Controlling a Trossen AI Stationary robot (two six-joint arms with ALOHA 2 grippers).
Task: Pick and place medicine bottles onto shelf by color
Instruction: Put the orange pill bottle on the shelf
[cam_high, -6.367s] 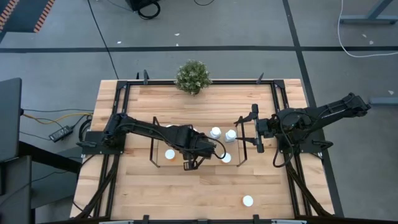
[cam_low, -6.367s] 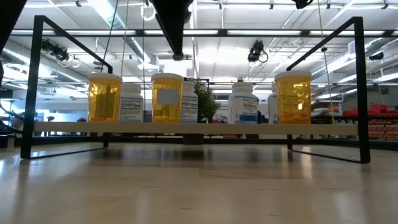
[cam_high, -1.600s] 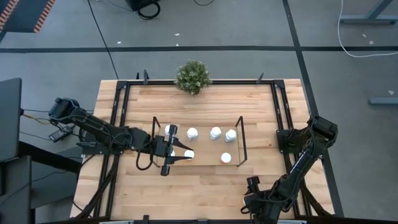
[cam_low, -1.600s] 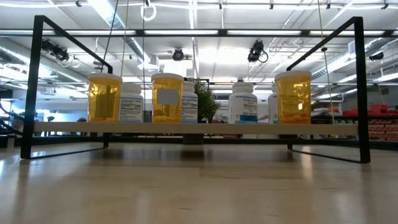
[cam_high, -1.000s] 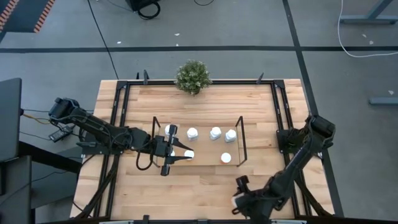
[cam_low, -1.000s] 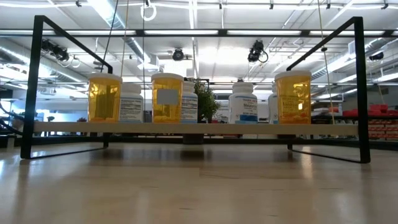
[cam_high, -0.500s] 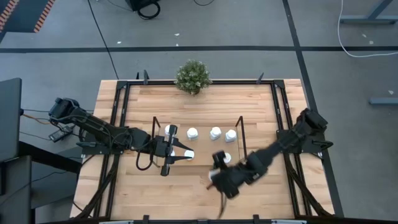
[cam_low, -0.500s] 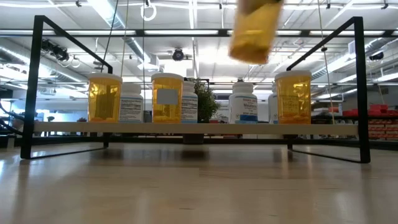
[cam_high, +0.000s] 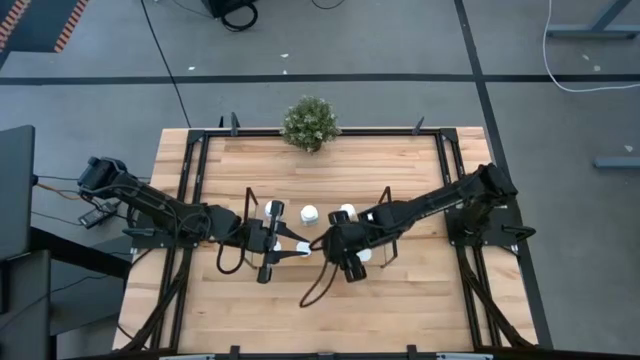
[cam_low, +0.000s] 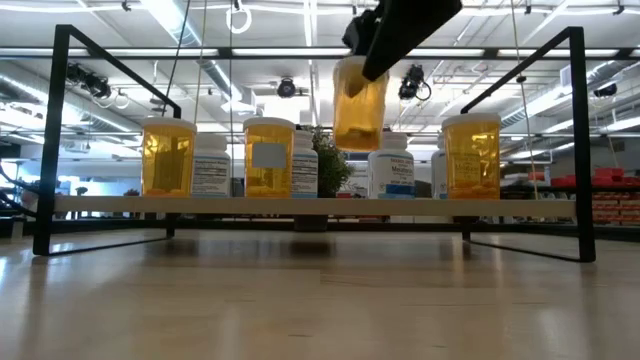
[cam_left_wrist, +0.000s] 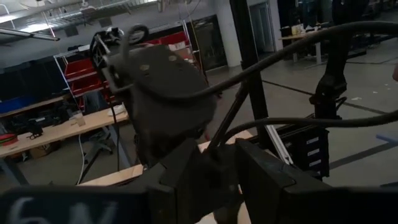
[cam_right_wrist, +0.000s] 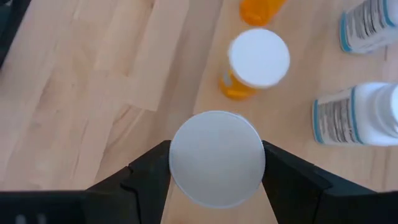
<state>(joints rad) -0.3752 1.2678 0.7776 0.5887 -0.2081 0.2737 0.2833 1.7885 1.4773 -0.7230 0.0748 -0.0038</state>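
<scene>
Open deck (cam_low: 420, 205) gap between middle orange bottle (cam_low: 269, 156) and right orange bottle (cam_low: 471, 155), whitish bottles (cam_low: 391, 166) seemingly behind.

I see the other arm (cam_left_wrist: 165, 90) close ahead with cables (cam_left_wrist: 280, 53) looping off it, and a workshop with benches (cam_left_wrist: 56, 127) behind.

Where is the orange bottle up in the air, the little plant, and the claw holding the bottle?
orange bottle (cam_low: 359, 108), low view, on its orange body.
little plant (cam_high: 310, 123), high view, on its leaves.
right claw (cam_right_wrist: 214, 163), right wrist view, between its fingertips, over the bottle's cap.

Right tool (cam_right_wrist: 215, 163) clamped; left (cam_high: 268, 240) unclear.
</scene>
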